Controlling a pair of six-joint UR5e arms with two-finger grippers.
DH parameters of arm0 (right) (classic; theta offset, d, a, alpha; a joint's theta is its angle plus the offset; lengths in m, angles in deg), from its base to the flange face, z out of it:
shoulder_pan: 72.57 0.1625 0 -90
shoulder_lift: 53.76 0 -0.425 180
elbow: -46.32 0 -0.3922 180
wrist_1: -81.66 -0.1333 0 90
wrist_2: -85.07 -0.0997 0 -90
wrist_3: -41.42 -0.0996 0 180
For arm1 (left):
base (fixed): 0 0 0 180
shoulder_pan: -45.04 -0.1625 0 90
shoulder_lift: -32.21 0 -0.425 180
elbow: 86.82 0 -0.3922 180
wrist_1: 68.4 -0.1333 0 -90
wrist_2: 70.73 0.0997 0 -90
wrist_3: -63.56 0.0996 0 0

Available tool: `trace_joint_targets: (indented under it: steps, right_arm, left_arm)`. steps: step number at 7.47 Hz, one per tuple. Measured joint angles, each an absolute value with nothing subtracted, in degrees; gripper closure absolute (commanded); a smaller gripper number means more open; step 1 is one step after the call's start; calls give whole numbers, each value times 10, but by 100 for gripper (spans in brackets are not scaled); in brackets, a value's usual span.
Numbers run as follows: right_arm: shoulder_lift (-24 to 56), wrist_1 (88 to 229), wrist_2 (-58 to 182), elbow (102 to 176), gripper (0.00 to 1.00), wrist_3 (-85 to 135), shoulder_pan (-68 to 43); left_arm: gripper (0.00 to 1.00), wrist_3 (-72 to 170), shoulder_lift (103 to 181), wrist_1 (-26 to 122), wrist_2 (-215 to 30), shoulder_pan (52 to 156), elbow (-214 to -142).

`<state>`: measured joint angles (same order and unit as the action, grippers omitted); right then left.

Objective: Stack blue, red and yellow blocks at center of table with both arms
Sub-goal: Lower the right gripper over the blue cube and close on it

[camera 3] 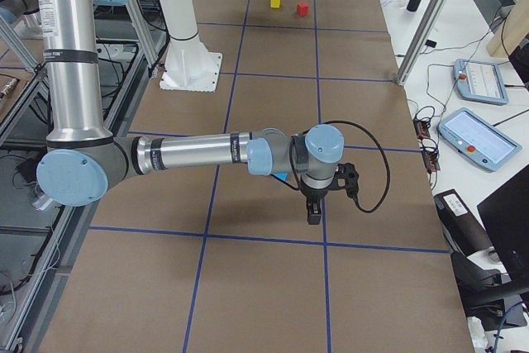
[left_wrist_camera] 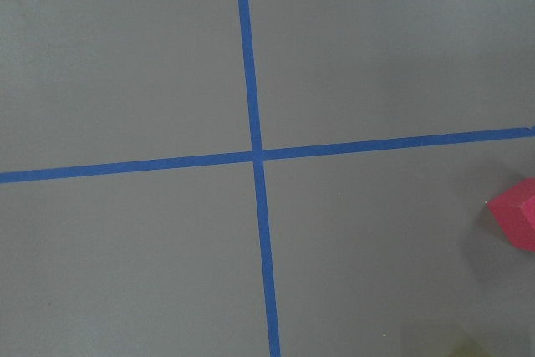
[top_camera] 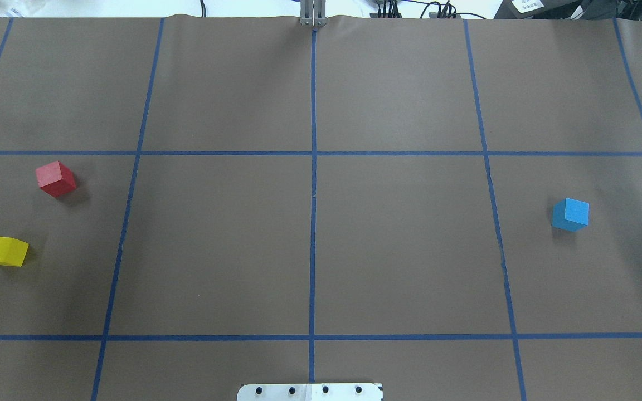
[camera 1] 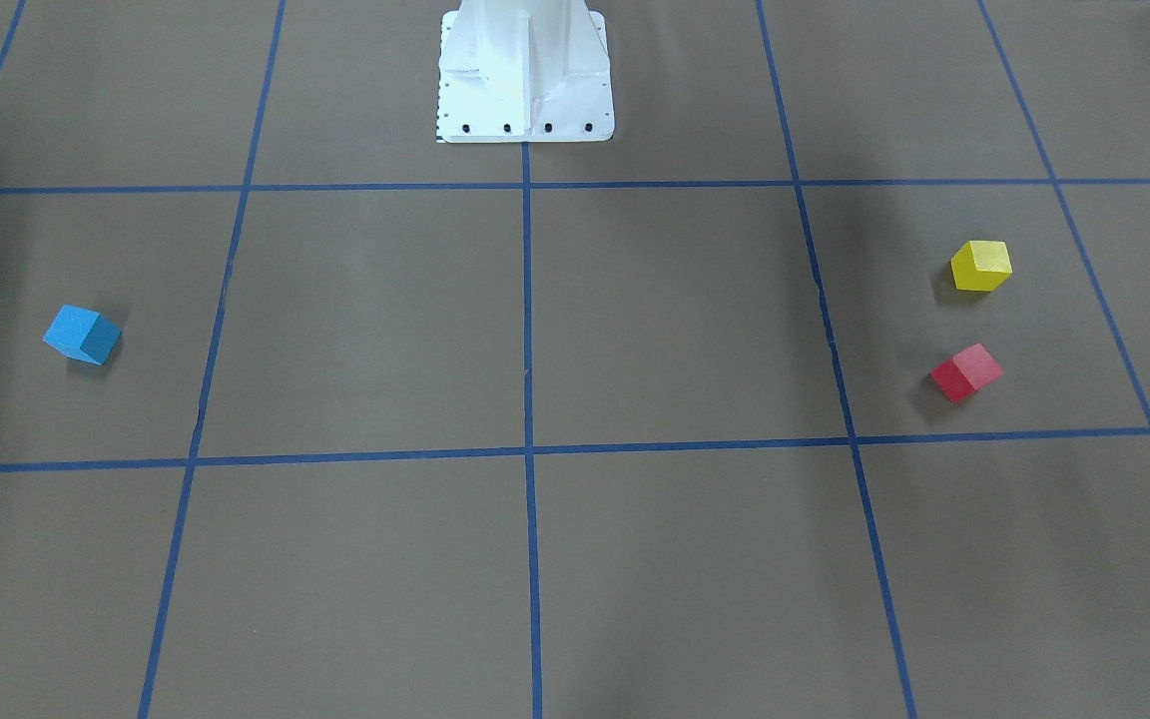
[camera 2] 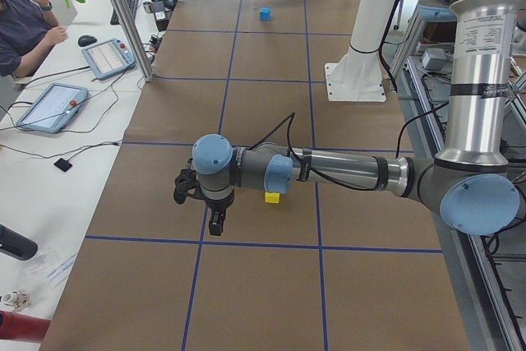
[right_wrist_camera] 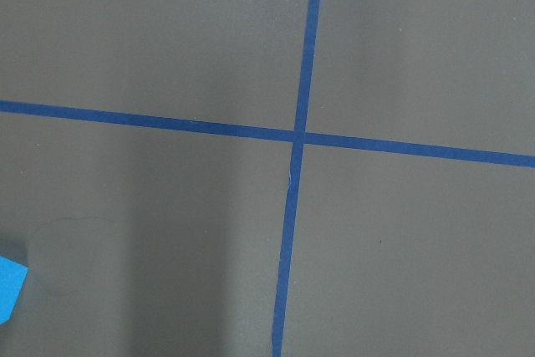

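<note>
Nearest the robot on the brown counter [top_camera: 220,250], yellow block [top_camera: 3,251] far left, then blue block [top_camera: 570,214] far right, red block [top_camera: 56,179] just beyond yellow, all well apart; left pincer [camera 2: 215,223] and right pincer [camera 3: 315,211] above, cannot tell whether wide or narrow.

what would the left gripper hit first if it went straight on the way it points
Likely the bare table, near the tape crossing. The left gripper points down, and its wrist view shows only table and tape ahead; the red block sits off at the edge.
</note>
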<state>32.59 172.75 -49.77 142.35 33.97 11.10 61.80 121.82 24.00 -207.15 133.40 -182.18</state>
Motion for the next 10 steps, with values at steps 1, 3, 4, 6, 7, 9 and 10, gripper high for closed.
trace_joint_targets:
  steps: [1,3,4,6,7,9,10]
  right_arm:
    - [307,1728,-495,1446,0,260,58]
    - [275,1721,-439,1481,0,71,-73]
    - [269,1705,-414,1485,0,2,-124]
    - [276,1668,-396,1486,0,-74,-170]
    - [289,1659,-395,1488,0,-76,-175]
    - [329,1628,-399,1490,0,-45,-177]
    - [348,1605,-400,1487,0,-38,-177]
  left_arm:
    - [0,617,1218,239,-2072,1334,-1821]
    - [0,616,1218,240,-2073,1334,-1818]
    - [0,615,1218,242,-2074,1334,-1815]
    - [0,615,1218,244,-2074,1334,-1812]
    - [0,615,1218,245,-2074,1334,-1811]
    - [0,615,1218,246,-2074,1334,-1811]
    - [0,614,1218,246,-2074,1334,-1810]
